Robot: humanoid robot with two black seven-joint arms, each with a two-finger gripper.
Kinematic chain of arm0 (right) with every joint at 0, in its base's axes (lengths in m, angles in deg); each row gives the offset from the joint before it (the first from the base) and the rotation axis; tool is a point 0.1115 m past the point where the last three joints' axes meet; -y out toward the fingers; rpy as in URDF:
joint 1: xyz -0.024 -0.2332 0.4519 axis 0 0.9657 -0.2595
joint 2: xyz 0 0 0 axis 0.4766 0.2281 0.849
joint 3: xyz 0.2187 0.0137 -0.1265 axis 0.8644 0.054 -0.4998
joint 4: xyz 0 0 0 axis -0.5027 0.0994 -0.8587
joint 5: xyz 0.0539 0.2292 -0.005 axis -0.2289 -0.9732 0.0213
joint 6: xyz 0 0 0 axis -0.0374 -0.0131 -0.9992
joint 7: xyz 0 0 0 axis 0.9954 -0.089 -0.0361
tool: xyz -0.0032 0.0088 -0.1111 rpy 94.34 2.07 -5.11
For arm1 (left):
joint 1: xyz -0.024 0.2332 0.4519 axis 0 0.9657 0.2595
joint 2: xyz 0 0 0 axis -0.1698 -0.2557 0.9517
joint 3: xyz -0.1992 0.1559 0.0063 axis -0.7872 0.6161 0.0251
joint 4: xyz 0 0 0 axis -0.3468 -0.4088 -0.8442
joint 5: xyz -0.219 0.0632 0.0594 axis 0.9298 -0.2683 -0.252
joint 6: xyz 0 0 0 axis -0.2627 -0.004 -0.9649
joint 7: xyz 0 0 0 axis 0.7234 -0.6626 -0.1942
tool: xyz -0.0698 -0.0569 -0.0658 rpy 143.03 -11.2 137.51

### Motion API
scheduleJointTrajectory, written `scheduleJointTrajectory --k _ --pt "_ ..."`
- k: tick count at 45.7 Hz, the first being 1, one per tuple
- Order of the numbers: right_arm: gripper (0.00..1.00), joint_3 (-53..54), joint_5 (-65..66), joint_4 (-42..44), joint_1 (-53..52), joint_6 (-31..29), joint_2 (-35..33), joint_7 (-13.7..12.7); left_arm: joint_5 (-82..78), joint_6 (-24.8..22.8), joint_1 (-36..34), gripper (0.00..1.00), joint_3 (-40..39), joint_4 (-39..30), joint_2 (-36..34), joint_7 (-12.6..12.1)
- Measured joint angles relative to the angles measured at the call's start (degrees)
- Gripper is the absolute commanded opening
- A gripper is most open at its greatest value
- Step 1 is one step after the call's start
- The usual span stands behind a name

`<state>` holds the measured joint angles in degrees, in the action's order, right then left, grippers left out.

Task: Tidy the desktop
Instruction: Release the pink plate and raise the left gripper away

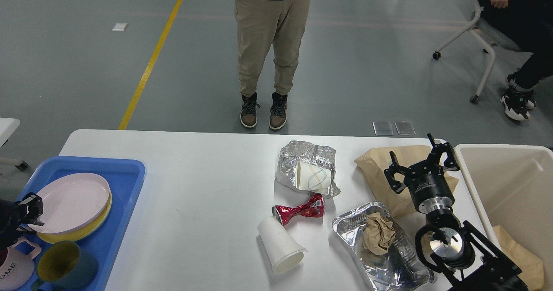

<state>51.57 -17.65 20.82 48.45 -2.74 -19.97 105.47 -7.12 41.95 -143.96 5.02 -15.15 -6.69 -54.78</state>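
Observation:
The white desktop point(194, 174) carries litter on its right half: crumpled foil point(307, 155) with a paper cup point(313, 176) lying on it, a crushed red can point(298, 211), a white cup point(281, 245) on its side, a foil tray point(380, 265) holding crumpled brown paper point(378, 232), and a brown paper bag point(380, 170). My right gripper point(415, 158) hovers open above that bag. At the far left my left gripper point(31, 210) grips the left edge of a pink plate point(73, 200), tilted over a yellow plate point(86, 232) in the blue tray point(129, 166).
A white mug point(13, 269) and a green cup point(65, 265) stand at the tray's near end. A beige bin point(501, 149) with brown paper inside adjoins the table's right end. A person point(263, 53) stands at the far edge; a seated person and chair are far right.

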Motion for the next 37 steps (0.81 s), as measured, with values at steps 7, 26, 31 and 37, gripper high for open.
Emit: scheduleJointTrajectory --k 7,26,31,37 --pt "1.0 0.0 0.0 0.0 0.0 0.0 0.0 0.0 0.0 1.4 0.0 0.75 0.0 0.0 0.0 -0.1" --pt "1.0 0.0 0.0 0.0 0.0 0.0 0.0 0.0 -0.4 1.4 -4.3 0.95 -0.2 0.2 -0.7 0.0" --pt "1.0 0.0 0.0 0.0 0.0 0.0 0.0 0.0 -0.5 1.2 -6.2 0.95 -4.4 0.4 -0.6 0.2" --pt "1.0 0.0 0.0 0.0 0.0 0.0 0.0 0.0 -0.6 1.0 -6.3 0.96 -18.3 0.5 -0.8 0.2"
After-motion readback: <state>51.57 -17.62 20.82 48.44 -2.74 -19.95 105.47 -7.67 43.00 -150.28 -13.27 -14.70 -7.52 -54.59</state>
